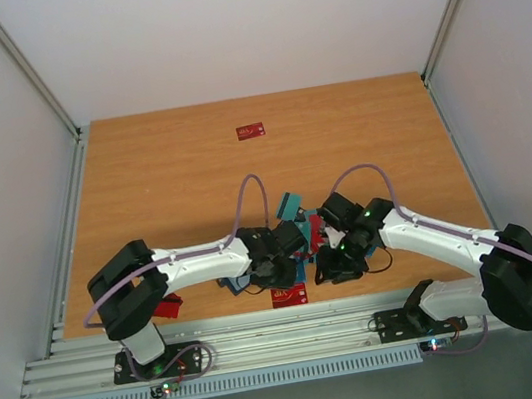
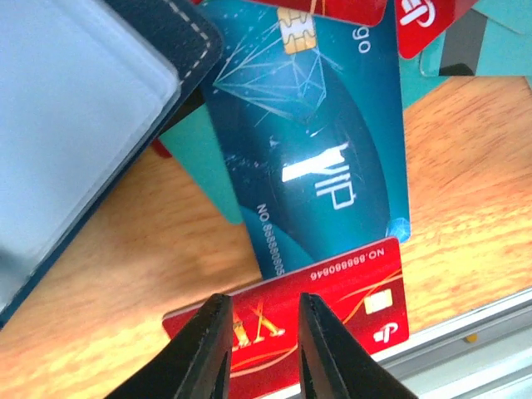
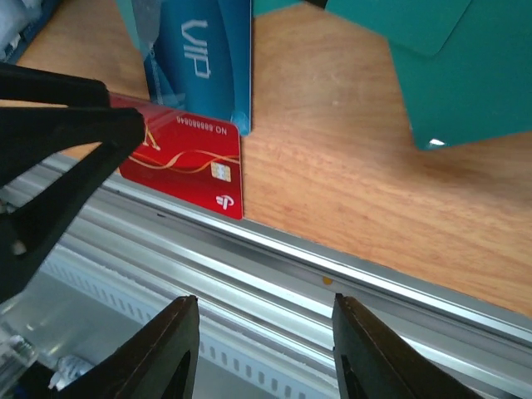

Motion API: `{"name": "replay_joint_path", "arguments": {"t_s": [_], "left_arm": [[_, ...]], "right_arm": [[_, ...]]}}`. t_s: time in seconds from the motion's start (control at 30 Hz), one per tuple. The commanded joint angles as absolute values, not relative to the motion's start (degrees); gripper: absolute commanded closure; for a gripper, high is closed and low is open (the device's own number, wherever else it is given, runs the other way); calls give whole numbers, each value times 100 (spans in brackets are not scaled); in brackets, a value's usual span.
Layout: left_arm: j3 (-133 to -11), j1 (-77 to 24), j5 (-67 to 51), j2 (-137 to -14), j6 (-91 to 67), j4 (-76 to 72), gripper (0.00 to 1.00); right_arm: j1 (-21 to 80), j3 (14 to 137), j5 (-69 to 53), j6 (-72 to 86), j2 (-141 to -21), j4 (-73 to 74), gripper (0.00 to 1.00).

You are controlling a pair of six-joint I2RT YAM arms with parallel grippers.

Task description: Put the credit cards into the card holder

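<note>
Left gripper (image 2: 263, 309), slightly parted, sits at red credit card (image 2: 353, 287).

Wooden table (image 1: 169, 164) glowing warm orange under even light, plain white walls (image 1: 238, 22) closing in on three sides, aluminium posts (image 1: 25, 67) in the far corners, ribbed aluminium rail (image 1: 288, 336) along the near edge

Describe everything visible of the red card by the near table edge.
The glossy red plastic card is a thin rounded rectangle with gold swirls, a gold chip, a white logo and a printed number. It lies flat, face up, on the wooden table at its near edge, beside the metal rail. Its far edge meets the blue VIP card; which one overlaps is unclear.
</note>
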State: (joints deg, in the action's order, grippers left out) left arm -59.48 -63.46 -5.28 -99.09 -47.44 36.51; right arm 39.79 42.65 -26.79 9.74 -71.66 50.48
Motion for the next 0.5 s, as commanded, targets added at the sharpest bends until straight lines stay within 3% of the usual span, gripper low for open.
{"name": "replay_joint_path", "arguments": {"t_s": [0.0, 0.47], "left_arm": [[-6160, -6376, -318, -9682, -4557, 4106, 75], [-5948, -5996, -1060, -9683, -3283, 3927, 70]], "right_arm": [[3954, 3953, -3187, 1545, -6979, 4584, 53], [4101, 3039, -3288, 3014, -6368, 3563, 48]]}}
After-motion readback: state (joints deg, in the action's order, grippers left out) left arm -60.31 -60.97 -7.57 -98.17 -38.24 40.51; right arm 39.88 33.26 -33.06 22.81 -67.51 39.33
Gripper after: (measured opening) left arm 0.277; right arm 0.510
